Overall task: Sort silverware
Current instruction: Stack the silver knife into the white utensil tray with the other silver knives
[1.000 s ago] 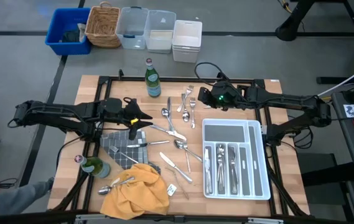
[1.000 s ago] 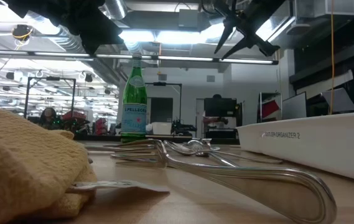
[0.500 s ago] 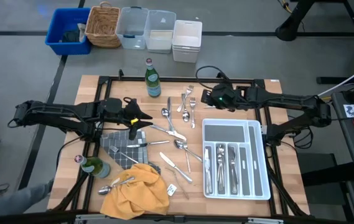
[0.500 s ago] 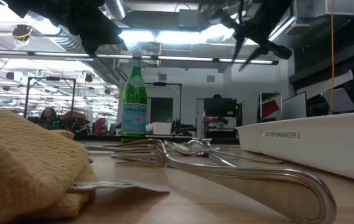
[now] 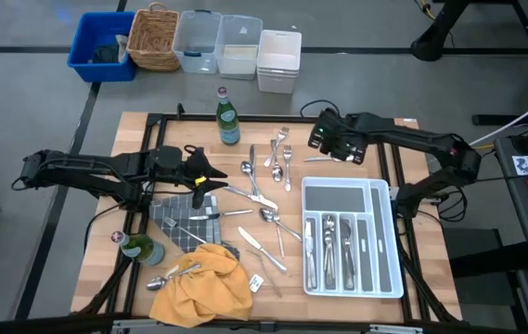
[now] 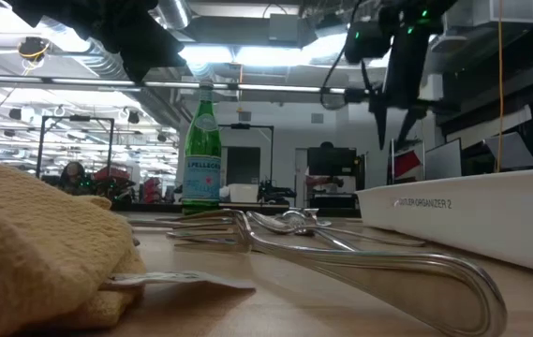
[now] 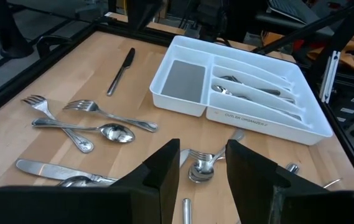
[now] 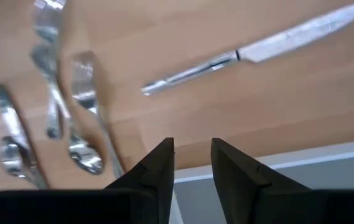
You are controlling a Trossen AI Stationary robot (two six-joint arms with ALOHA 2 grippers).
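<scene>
Currently the right gripper (image 5: pixel 330 141) hovers with jaws parted and empty, above the knife (image 8: pixel 254 47) on the desk (image 5: pixel 143 130). Descend straight, straddle the handle across its width, then clench. The left gripper (image 5: pixel 210 179) waits released near the loose silverware (image 5: pixel 262 199).

I'm working in a robotics lab: exposed ceiling ducts (image 6: pixel 107 56), strip lights (image 6: pixel 275 89), a monitor (image 6: pixel 327 164) beyond, and storage bins (image 5: pixel 217 42) on grey floor past the framed wooden table (image 5: pixel 426 241).
</scene>
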